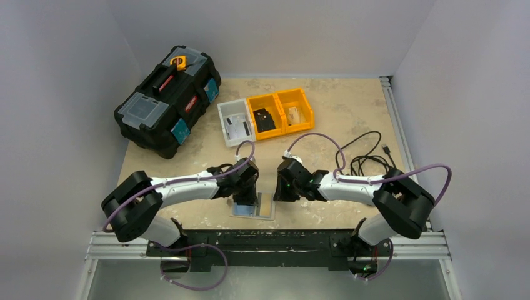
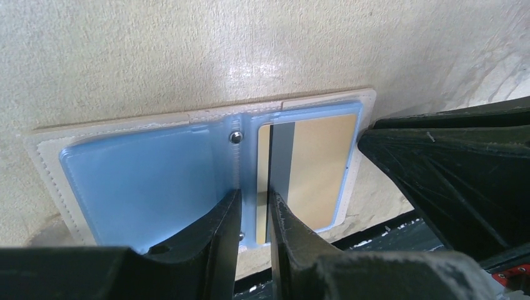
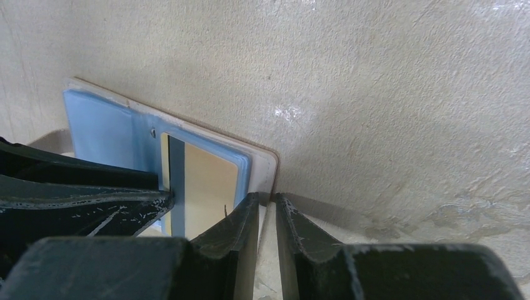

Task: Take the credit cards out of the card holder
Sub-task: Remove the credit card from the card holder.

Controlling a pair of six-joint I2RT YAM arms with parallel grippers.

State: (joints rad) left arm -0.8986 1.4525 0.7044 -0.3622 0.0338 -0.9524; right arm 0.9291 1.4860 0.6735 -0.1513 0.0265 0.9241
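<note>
Left gripper (image 2: 255, 201) first, its 2 black fingers (image 2: 222, 234) right under the lens. They stand a narrow slot apart, tips down on the card holder (image 2: 144, 181), just beside the rivet at its fold. Nothing shows clamped in that slot. My read is they pin the holder flat to the table (image 2: 125, 56) so it cannot slide when something gets pulled. Holder lies spread open, blue sleeves up. 1 credit card (image 2: 322, 169), beige with a dark stripe, sits fully inside the right-hand sleeve. The other sleeve looks empty, though I cannot be sure.

Over to the right wrist view: right gripper (image 3: 265, 203) is down at the holder's outer right edge, fingers a thin gap apart with a pale sliver between them. Holder's border or bare table? Cannot tell, nor whether they bite on anything. The placement makes sense if the sleeve opens on that side: pull away from the anchor.

From the top: the holder sits at the table's near edge, about midway along it, between the 2 grippers. Toolbox (image 1: 167, 100) is in the far-left corner, with a grey bin (image 1: 234, 122) and 2 yellow bins (image 1: 279, 111) along the far edge. A black cable (image 1: 365, 153) lies toward the right edge. All are well apart from the work. No card out yet.
</note>
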